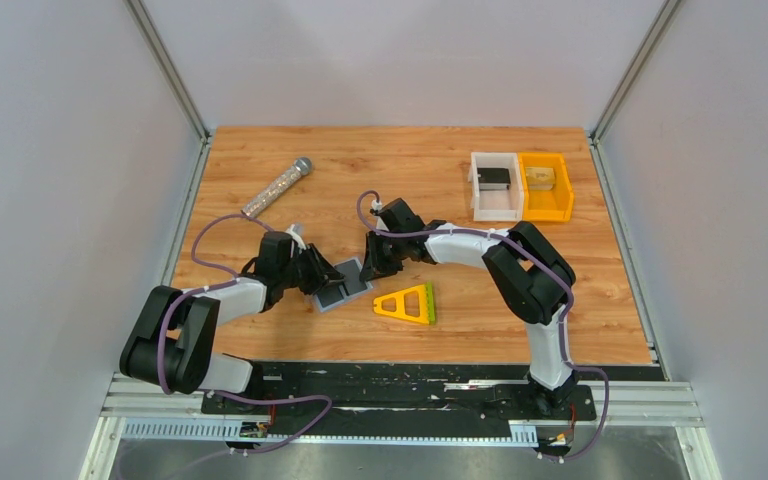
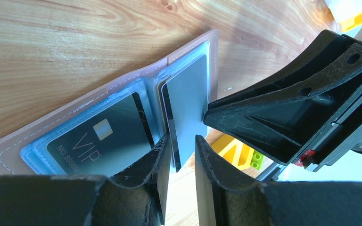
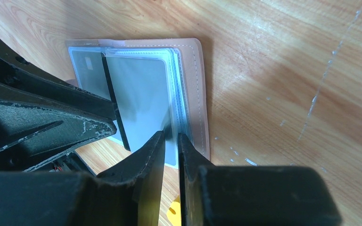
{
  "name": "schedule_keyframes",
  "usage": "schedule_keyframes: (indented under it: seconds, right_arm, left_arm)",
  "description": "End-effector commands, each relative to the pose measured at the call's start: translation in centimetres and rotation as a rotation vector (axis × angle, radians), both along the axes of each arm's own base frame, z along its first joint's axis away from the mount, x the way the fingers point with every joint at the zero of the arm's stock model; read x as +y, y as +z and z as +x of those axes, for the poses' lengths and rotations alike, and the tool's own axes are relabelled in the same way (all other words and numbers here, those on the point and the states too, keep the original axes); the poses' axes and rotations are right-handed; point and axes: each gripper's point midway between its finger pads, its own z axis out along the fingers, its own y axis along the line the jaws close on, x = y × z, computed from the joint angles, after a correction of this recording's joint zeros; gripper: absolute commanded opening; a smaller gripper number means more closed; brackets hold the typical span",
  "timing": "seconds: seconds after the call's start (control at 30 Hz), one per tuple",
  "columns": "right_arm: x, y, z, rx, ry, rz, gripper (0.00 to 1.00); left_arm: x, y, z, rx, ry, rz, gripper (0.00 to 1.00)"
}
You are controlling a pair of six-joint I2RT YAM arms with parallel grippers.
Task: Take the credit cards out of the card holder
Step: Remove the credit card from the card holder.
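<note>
The card holder (image 1: 345,292) lies open on the wood between both grippers, a pinkish-brown cover (image 2: 75,106) with blue plastic sleeves. A black VIP credit card (image 2: 103,141) sits in the flat left sleeve. A grey-faced card (image 2: 188,94) with a dark edge stands up from the fold. Its lower end sits between the fingers of my left gripper (image 2: 183,141), close against the left finger, with a gap to the right one. My right gripper (image 3: 171,136) is shut on the edge of a sleeve leaf beside that grey card (image 3: 139,94), and its fingers (image 2: 264,108) reach in from the right.
A yellow-and-green triangular frame (image 1: 407,303) lies just right of the holder, near the front. A white bin (image 1: 496,215) and an orange bin (image 1: 546,212) stand at the back right, each holding something. A speckled tube with a metal cap (image 1: 277,187) lies at the back left.
</note>
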Motion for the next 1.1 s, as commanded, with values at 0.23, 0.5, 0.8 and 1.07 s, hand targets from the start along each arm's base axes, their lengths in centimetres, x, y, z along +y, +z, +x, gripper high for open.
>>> schedule_keyframes:
  seconds: [0.23,0.5,0.8,1.07]
  right_arm:
    - [-0.5,-1.1,-0.6,0.014,-0.006,-0.030,0.18]
    - [-0.5,-1.1,-0.7,0.018,-0.006,-0.029,0.18]
    - [-0.7,-1.5,-0.6,0.021,-0.013,-0.038,0.18]
    - [-1.7,-2.0,-0.2,0.033,-0.054,-0.056,0.18]
  left_arm:
    - [-0.7,1.3,0.6,-0.052,-0.011,-0.054,0.25]
    - [-1.0,1.0,0.6,-0.041,-0.010,-0.079,0.25]
    - [-0.8,1.0,0.7,-0.053,-0.006,-0.070,0.13]
    - [0.6,1.0,0.7,-0.049,0.038,0.016,0.00]
